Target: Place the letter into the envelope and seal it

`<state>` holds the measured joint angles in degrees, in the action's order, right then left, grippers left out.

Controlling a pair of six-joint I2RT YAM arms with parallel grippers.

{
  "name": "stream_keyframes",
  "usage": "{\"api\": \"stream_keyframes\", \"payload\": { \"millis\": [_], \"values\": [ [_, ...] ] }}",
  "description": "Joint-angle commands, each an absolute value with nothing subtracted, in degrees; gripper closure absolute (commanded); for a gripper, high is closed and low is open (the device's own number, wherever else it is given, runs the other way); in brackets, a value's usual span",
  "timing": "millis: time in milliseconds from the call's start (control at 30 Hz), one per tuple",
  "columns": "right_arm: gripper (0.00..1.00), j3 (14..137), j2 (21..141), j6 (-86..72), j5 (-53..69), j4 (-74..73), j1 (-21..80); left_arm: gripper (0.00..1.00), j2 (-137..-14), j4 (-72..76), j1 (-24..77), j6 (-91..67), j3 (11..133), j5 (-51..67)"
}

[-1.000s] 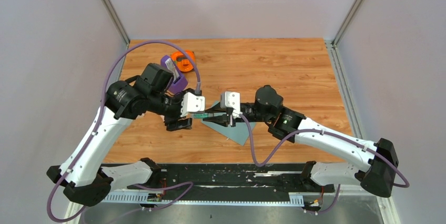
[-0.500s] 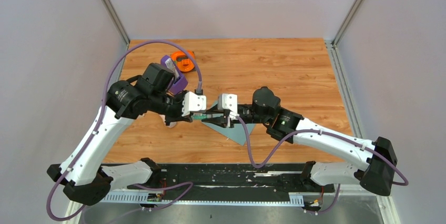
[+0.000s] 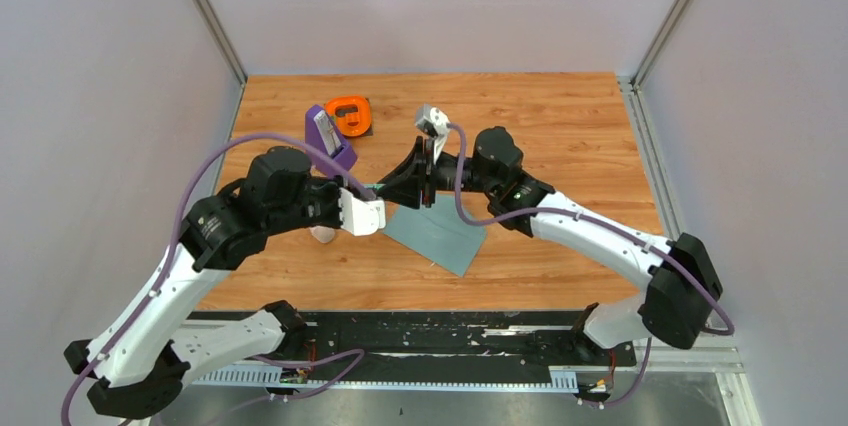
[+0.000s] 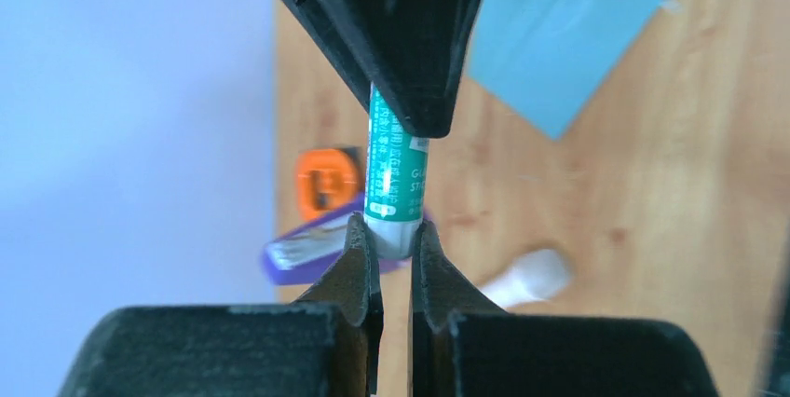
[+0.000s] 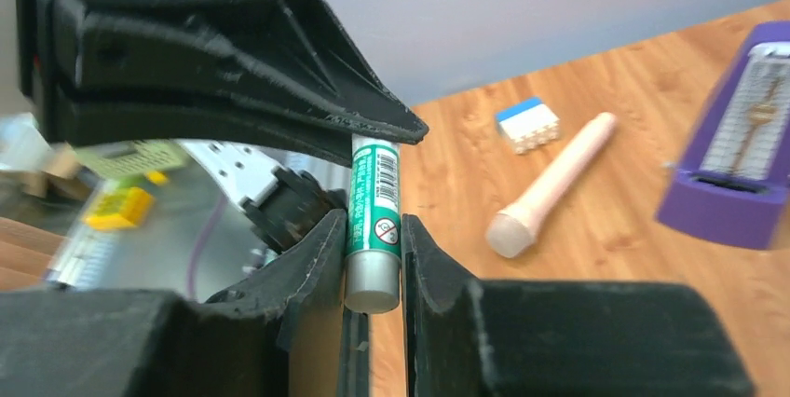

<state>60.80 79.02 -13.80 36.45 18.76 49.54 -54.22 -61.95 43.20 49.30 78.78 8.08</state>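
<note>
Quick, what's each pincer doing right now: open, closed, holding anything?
Left pincer: closed on one end of the green glue stick.
Right pincer: closed on the other end of the same stick.

Counting now: two grippers, the left gripper and the right gripper, nose to nose. Between them there's one glue stick, just the one, pinched at both ends, one gripper on each. One envelope, a single grey-teal sheet lying flat beneath where the grippers meet. One pink cylinder, out beyond the right gripper's fingers. One blue-and-white block, just past that cylinder. Over to the other side: one purple metronome, past the left gripper's fingers, and one orange tape measure just beside it. No doubles anywhere except the grippers.
</note>
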Motion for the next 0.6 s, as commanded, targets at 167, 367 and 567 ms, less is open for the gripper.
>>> {"api": "stream_keyframes", "payload": {
  "millis": [167, 367, 567],
  "values": [
    [1.00, 69.0, 88.4, -42.3, 45.7, 27.7, 43.0, 1.00, -39.1, -26.2, 49.8, 91.5, 53.1, -2.9],
    [1.00, 68.2, 89.0, -45.9, 47.6, 30.0, 42.2, 1.00, -33.4, -13.5, 50.1, 110.7, 41.9, -4.0],
    [1.00, 68.0, 89.6, -47.7, 48.5, 31.6, 42.2, 1.00, -32.0, -7.6, 50.1, 121.1, 36.6, -4.9]
  ]
}}
